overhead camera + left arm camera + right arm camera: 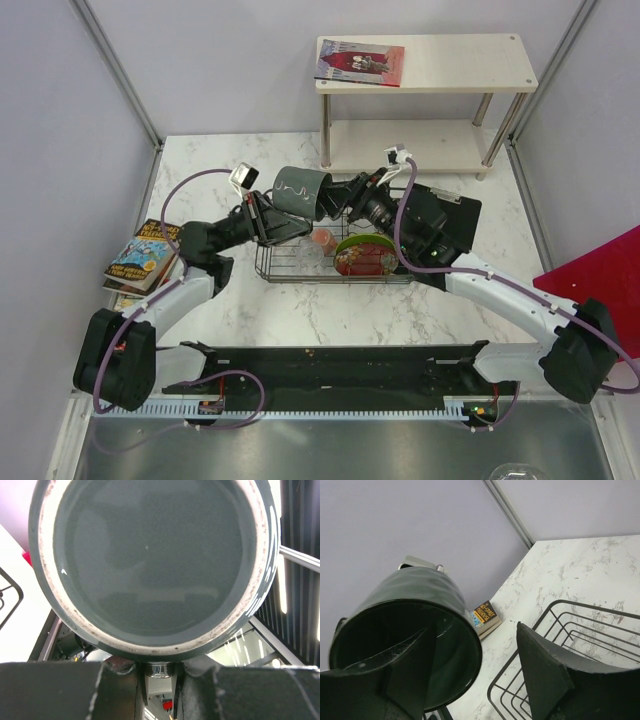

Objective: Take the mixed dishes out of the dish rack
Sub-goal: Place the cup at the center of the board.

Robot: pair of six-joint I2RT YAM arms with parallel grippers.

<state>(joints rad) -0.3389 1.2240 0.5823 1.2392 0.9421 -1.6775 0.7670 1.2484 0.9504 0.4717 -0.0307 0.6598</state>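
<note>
The dark green-black cup (300, 192) hangs in the air on its side above the left end of the dish rack (290, 272). My left gripper (266, 216) is shut on its handle; the left wrist view shows the cup's round bottom (150, 560) just above my gripper (159, 669). My right gripper (352, 200) is open at the cup's mouth (405, 630), one finger (415, 665) inside, the other (545, 670) outside over the rack (570, 630). A red patterned dish (365, 260), a lime-green plate edge (362, 240) and a small pink cup (323, 239) sit in the rack. The grey-beige bowl is hidden.
A stack of books (140, 260) lies at the left table edge and shows in the right wrist view (485, 615). A white two-tier shelf (470, 75) with a book (360, 62) stands at the back. A black flat board (458, 215) lies right of the rack, a red panel (600, 275) far right.
</note>
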